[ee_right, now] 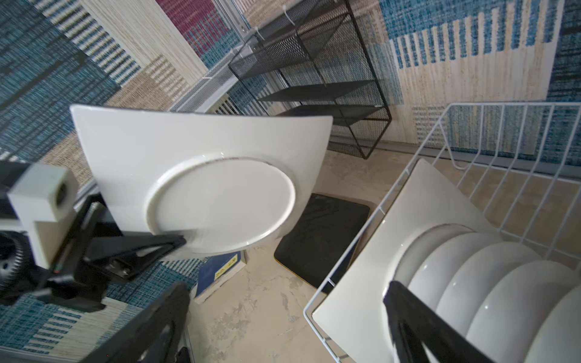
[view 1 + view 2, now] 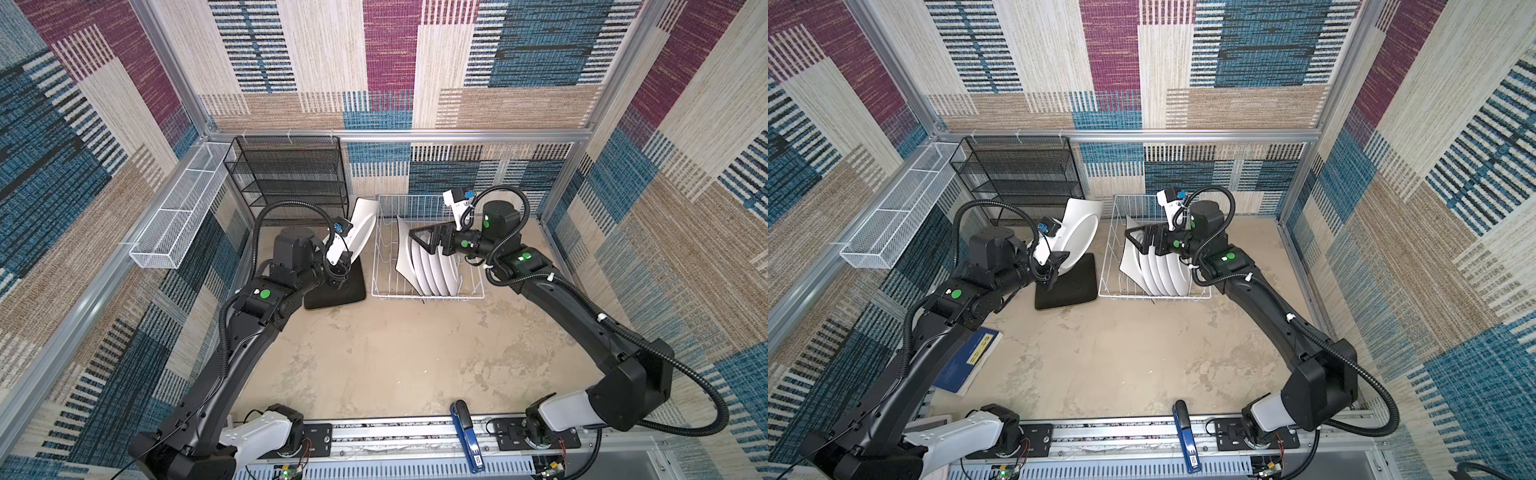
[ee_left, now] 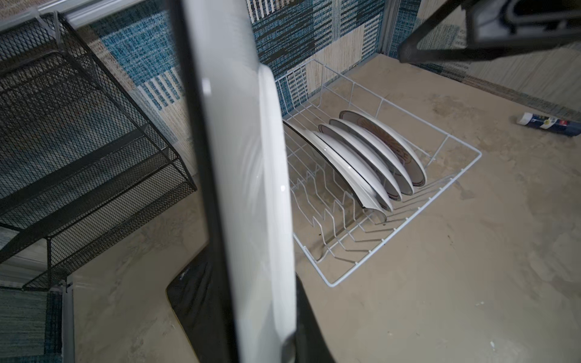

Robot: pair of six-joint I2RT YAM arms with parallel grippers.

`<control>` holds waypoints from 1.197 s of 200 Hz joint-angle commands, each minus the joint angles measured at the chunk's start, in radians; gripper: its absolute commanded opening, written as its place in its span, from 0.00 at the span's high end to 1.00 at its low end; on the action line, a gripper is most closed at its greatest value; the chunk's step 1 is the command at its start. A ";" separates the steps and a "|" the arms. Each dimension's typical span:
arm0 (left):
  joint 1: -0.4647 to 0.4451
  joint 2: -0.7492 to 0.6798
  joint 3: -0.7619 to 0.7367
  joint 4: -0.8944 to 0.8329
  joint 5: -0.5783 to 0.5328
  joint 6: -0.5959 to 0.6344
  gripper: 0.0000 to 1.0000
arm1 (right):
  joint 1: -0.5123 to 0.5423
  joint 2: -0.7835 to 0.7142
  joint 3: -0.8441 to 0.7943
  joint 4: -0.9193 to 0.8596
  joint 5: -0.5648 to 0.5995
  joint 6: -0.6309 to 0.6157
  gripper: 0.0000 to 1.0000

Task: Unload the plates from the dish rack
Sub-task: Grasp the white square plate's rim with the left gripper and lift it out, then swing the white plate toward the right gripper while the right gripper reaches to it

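Both top views: left arm (image 2: 232, 353) outstretched, jaws pinching tilted square plate (image 2: 363, 226).

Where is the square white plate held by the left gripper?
In both top views the square white plate is held on edge in the left gripper, left of the dish rack, in front of the black mesh shelf.

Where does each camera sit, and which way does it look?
Top views: high above the bases, looking down at both arms, the dish rack and table.
Left wrist: on the left arm, looking along its held square plate toward the rack; a finger of the right claw shows.
Right wrist: above the rack, facing the left claw; its own fingers show.
Shared: both wrist views show the black shelf.
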 commanded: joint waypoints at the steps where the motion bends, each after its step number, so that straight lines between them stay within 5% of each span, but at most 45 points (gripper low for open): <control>1: 0.000 -0.036 -0.059 0.326 -0.036 0.144 1.00 | -0.006 0.020 0.051 0.031 -0.050 0.086 0.01; 70: -0.009 -0.092 -0.202 0.472 0.003 0.329 1.00 | -0.015 0.125 0.188 0.062 -0.167 0.228 0.01; 184: -0.092 -0.121 -0.405 0.698 -0.150 0.744 1.00 | -0.011 0.272 0.269 -0.048 -0.228 0.305 0.00; 239: -0.107 -0.081 -0.464 0.893 -0.184 0.835 1.00 | 0.006 0.299 0.259 -0.065 -0.248 0.317 0.10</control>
